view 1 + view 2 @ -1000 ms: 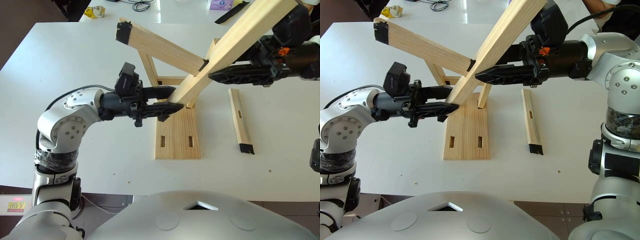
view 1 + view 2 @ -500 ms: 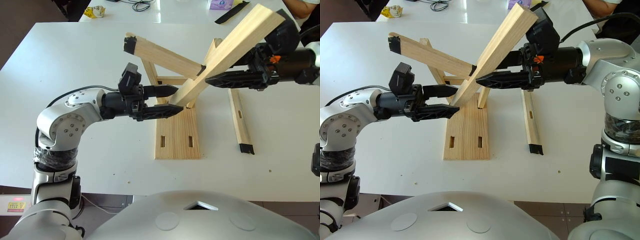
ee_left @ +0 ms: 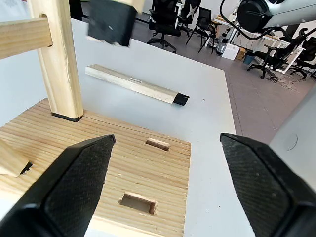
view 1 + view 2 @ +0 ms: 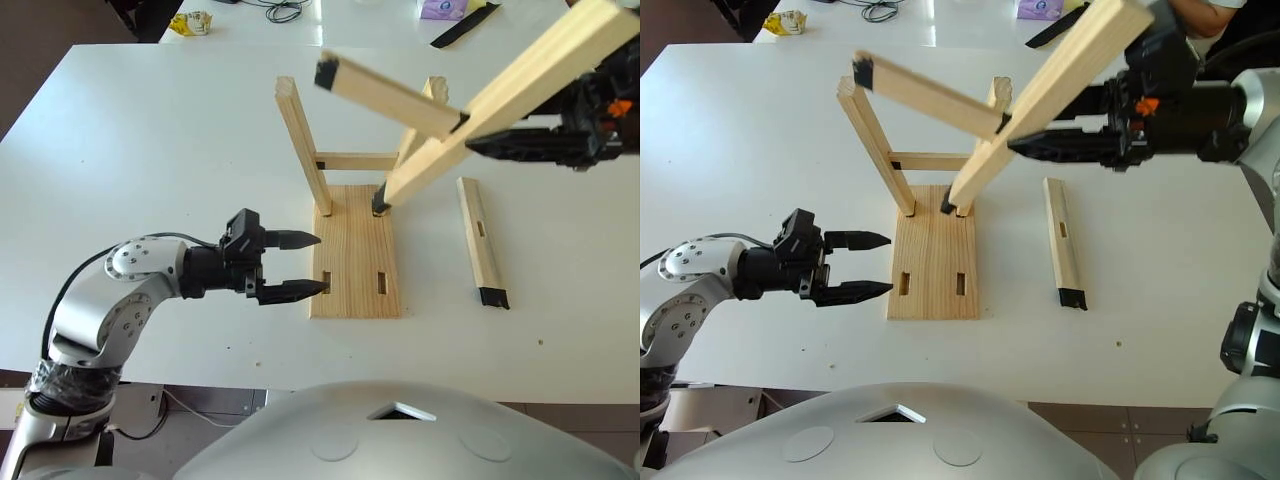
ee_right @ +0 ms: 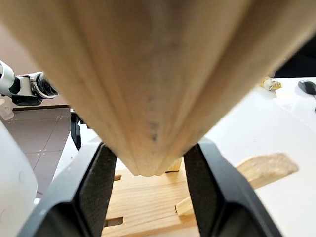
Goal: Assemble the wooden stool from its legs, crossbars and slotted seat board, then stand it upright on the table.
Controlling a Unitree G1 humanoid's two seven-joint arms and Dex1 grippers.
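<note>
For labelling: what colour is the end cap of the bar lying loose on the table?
Black end cap, clearest in the left wrist view.

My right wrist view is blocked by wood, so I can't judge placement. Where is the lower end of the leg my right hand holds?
Observer: The leg in the right hand is tilted; its lower end hangs in the air above the seat board.
Operator: Is the left hand helping there?
Observer: No. The left hand is open and empty, beside the board's near left edge.
Operator: Any parts unused?
Observer: One loose leg lies flat on the table, right of the board.
</note>
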